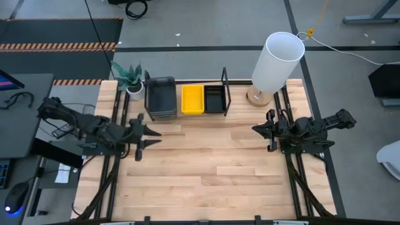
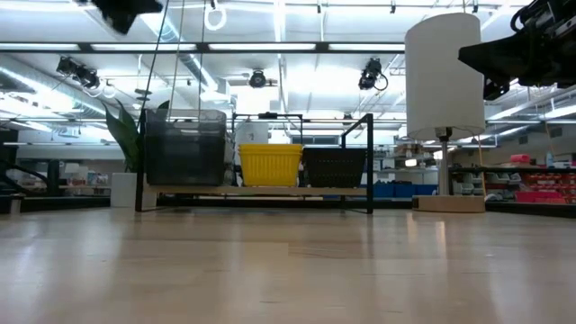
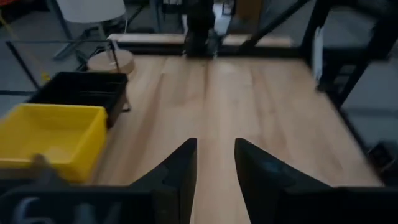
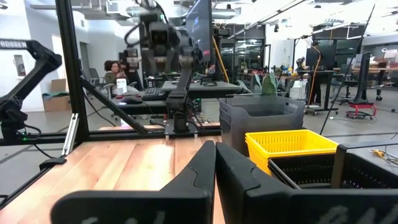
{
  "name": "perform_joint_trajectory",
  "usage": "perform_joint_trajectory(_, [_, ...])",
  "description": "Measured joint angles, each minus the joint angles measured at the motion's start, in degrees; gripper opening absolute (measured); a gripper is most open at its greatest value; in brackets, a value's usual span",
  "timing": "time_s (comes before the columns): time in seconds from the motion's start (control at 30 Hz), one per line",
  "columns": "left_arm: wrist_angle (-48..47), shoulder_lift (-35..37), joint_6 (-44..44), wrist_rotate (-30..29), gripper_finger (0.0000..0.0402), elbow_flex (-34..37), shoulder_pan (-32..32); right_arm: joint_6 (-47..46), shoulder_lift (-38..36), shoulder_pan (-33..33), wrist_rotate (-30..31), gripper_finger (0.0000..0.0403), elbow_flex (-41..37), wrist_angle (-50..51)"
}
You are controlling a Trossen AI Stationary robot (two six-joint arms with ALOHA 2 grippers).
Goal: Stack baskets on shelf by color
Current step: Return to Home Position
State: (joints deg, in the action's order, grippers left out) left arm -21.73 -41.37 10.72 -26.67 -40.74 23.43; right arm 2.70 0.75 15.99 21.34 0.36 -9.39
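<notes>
1. On the move, the left gripper [image 1: 149, 134] hung open and empty near the left edge of the table [image 1: 206, 175]. The right gripper [image 4: 215, 144], fingers closed together on nothing, hung near its right edge.
2. Grey baskets [image 1: 160, 98], yellow baskets [image 1: 192, 99] and black baskets [image 1: 214, 99] sat sorted on the shelf [image 2: 261, 191] along the far edge.
3. Likely the homing step; next, both arms need only settle clear.

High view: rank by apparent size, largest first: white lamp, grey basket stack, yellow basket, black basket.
1. white lamp, though its height brings it nearer the camera
2. grey basket stack
3. yellow basket and black basket: look about alike, not ranked
</notes>
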Motion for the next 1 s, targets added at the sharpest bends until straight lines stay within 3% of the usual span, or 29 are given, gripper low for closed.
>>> perform_joint_trajectory(0.13, [12.6, 5.8, 1.2, 1.5, 0.0115, 10.9, 0.2, 0.0, 0.0, 0.0, 0.0, 0.0018, 0.0, 0.0])
perform_joint_trajectory(0.37, [30.4, 12.1, 0.1, 2.0, 0.011, 23.3, -0.6, 0.0, 0.0, 0.0, 0.0, 0.0018, 0.0, 0.0])
perform_joint_trajectory(0.6, [44.3, 13.1, -0.9, 6.4, 0.0068, 33.4, -8.4, 0.0, 0.0, 0.0, 0.0, 0.0018, 0.0, 0.0])
perform_joint_trajectory(0.83, [51.8, 13.1, -0.6, 18.0, 0.0014, 36.5, -20.7, 0.0, 0.0, 0.0, 0.0, 0.0018, 0.0, 0.0])
perform_joint_trajectory(1.0, [50.8, 13.0, -0.9, 20.2, 0.0007, 36.5, -24.0, 0.0, 0.0, 0.0, 0.0, 0.0018, 0.0, 0.0])
